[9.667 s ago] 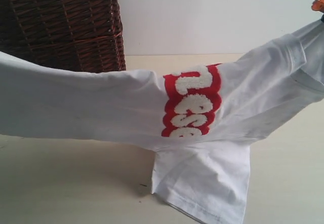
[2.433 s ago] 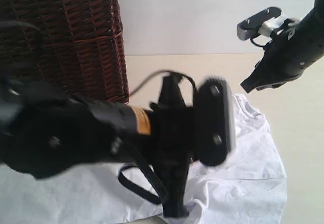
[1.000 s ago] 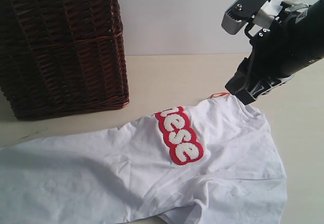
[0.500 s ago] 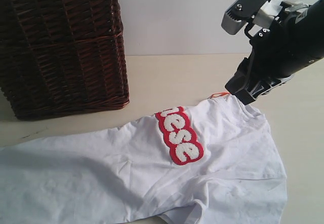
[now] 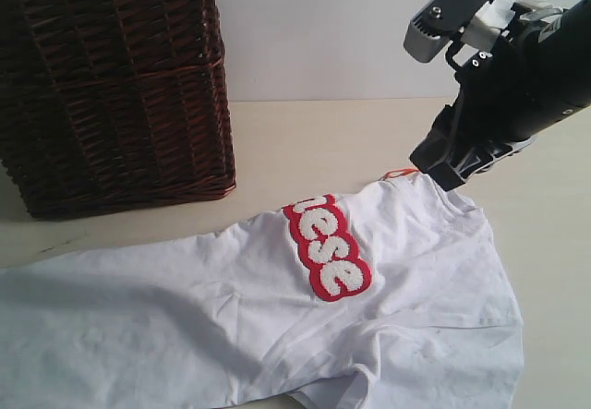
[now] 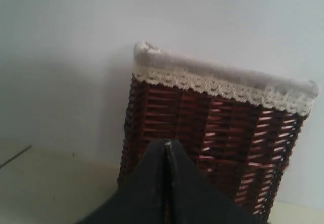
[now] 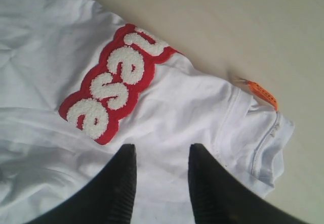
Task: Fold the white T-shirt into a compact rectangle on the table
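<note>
The white T-shirt (image 5: 277, 326) lies spread and wrinkled on the table (image 5: 323, 137), its length running from the lower left up to the collar at the right. Part of the red-outlined lettering (image 5: 328, 247) shows on top. A small orange tag (image 5: 399, 173) sticks out at the collar. My right gripper (image 5: 445, 174) hovers just above the collar end, open, with only cloth under its gap (image 7: 162, 150) and nothing gripped. The lettering (image 7: 114, 80) and the tag (image 7: 263, 95) also show in the right wrist view. My left gripper (image 6: 166, 144) is shut on nothing, faces the basket, and is outside the exterior view.
A tall dark brown wicker basket (image 5: 111, 86) with a lace-trimmed rim (image 6: 217, 85) stands at the back left, close to the shirt's far edge. A white wall (image 5: 323, 30) rises behind the table. Bare tabletop (image 5: 554, 243) lies to the right of the shirt.
The shirt, earlier held stretched in the air, now lies on the table. The left arm has left the exterior view. Nothing has moved in the last second.
</note>
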Robot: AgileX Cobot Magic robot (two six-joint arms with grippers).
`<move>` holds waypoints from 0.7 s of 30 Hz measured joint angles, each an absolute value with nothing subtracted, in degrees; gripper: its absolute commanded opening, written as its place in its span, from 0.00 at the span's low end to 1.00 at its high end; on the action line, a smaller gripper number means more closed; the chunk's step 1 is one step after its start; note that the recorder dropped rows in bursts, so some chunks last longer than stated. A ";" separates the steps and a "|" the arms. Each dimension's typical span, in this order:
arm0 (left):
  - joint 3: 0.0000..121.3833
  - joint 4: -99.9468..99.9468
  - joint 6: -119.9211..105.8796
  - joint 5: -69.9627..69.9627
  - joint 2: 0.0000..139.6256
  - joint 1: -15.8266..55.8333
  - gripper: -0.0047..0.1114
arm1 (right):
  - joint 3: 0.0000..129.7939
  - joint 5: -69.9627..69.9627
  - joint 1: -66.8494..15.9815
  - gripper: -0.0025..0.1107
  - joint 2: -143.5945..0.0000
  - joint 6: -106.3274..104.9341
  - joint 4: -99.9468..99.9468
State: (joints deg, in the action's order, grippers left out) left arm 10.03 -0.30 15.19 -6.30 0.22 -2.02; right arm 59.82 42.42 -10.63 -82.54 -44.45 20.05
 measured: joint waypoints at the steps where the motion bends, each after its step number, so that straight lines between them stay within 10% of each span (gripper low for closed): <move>1: 8.67 -0.89 15.19 -5.88 0.22 -2.02 0.04 | 59.82 42.42 -10.63 0.33 -82.54 -44.45 20.10; 21: 0.21 -3.00 11.29 -5.10 0.26 -2.02 0.04 | 59.82 42.42 -10.63 0.33 -82.54 -44.45 20.41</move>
State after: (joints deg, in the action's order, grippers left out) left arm 0.21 -3.00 11.29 -5.10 0.26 -2.02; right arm 59.82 42.42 -10.63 -82.54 -44.45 20.41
